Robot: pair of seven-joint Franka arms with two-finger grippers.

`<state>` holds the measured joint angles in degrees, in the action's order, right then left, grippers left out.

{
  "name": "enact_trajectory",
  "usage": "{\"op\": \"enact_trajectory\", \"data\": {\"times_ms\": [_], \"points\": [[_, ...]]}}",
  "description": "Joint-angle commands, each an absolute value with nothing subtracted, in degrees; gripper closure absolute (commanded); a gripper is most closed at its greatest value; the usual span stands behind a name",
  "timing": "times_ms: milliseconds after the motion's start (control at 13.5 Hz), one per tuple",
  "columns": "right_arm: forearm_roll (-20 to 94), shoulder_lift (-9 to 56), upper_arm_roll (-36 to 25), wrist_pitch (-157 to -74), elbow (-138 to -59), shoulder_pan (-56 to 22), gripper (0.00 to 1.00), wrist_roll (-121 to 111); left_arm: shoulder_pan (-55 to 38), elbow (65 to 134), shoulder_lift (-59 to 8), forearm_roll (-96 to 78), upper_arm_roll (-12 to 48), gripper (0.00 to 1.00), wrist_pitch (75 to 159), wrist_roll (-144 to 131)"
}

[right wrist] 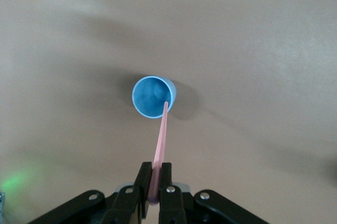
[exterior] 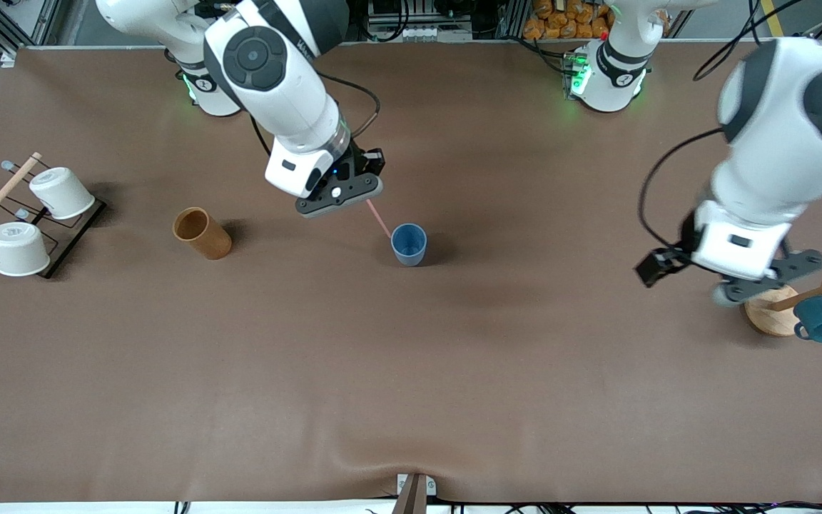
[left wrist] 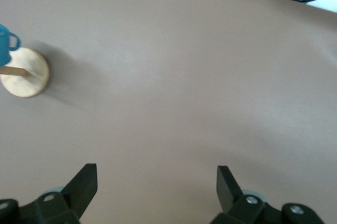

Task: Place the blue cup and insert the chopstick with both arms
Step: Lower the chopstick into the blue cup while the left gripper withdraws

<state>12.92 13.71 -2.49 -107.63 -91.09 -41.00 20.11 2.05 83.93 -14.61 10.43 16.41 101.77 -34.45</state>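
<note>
While the left gripper [left wrist: 155, 182] waits open, the right gripper [right wrist: 155, 184] pinches the chopstick [right wrist: 160, 145] over the blue cup [right wrist: 152, 96].

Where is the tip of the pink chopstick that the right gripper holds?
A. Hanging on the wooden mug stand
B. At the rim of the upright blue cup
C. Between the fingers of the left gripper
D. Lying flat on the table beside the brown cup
B. The right gripper is shut on the chopstick, whose free end reaches the open rim of the blue cup, which stands upright on the table.
</note>
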Motion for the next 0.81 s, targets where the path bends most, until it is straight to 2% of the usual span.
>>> {"op": "enact_trajectory", "data": {"times_ms": [0,738], "points": [[13.28,14.06,-3.16,-109.76,-91.14,-43.41,1.00,22.41,3.78,84.90,-13.36,10.63,17.14,0.00,100.38,-31.21],[12.40,20.12,-3.25,-113.55,-91.05,-43.95,1.00,22.32,11.07,86.57,-8.00,4.75,17.40,0.00,96.42,-18.38]]}}
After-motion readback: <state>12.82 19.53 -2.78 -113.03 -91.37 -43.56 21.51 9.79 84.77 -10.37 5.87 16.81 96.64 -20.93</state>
